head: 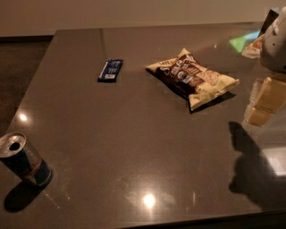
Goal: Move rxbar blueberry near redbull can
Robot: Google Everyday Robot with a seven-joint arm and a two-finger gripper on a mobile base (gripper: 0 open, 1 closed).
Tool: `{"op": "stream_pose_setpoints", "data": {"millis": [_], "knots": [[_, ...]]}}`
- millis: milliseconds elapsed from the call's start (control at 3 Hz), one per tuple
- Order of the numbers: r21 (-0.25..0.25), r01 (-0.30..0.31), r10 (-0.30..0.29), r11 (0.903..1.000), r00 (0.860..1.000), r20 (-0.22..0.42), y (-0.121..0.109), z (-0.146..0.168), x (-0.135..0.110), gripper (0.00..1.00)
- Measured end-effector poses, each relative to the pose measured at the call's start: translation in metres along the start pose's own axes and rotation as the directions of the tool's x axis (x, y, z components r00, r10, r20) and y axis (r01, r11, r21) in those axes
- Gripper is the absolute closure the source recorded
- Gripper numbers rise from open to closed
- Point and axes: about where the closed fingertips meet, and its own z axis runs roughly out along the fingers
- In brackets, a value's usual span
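The rxbar blueberry [110, 70] is a small flat dark-blue wrapper with white print, lying on the far left part of the dark table [134, 147]. The redbull can [23, 159] is blue and silver with a silver tab top and stands tilted at the table's near left corner. My gripper [264, 106] is cream-coloured and hangs at the right edge of the camera view above the table. It is far from both the bar and the can and holds nothing that I can see.
A cream-and-brown chip bag [193, 77] lies between the bar and my gripper. The table's left edge drops to dark floor [18, 76]. A wall [134, 13] runs behind the far edge. My arm's shadow [250, 165] falls at the right.
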Motion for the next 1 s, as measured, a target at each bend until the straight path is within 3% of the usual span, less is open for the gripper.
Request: {"op": "stream_pose_setpoints", "data": {"millis": [333,667,1000], "knots": [[0.011,-0.006,0.006,0.9999,1.0,-0.006,-0.003,-0.002,-0.001,0.0],[0.023,-0.035,0.035,0.9991,0.999,0.01,-0.023,0.007,-0.016,0.0],[0.019,-0.041,0.04,0.999,0.997,0.068,-0.046,0.022,-0.047,0.0]]}}
